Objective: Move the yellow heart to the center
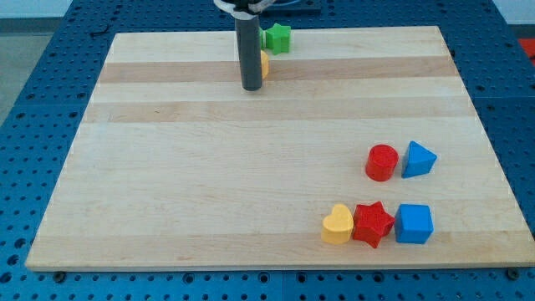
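The yellow heart lies near the view's bottom right, touching the red star on its right. My tip rests on the wooden board near the view's top centre, far up and left of the heart. A yellow block sits just behind the rod, mostly hidden by it, so I cannot make out its shape. A green star lies just above that, at the board's top edge.
A blue cube sits right of the red star. A red cylinder and a blue triangular block stand side by side above that row. Blue perforated table surrounds the board.
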Robot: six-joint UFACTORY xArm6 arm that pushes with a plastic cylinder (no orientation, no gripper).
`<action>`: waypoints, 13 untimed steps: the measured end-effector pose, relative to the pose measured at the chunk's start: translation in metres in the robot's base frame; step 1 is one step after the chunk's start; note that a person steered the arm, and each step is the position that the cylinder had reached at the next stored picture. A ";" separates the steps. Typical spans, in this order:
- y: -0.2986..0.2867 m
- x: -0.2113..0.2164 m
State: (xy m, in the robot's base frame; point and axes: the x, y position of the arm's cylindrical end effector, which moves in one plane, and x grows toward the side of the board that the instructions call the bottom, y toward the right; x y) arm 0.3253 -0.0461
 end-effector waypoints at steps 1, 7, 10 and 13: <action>0.000 -0.022; -0.013 0.244; 0.023 0.294; 0.127 0.293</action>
State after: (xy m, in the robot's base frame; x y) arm 0.6180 0.0805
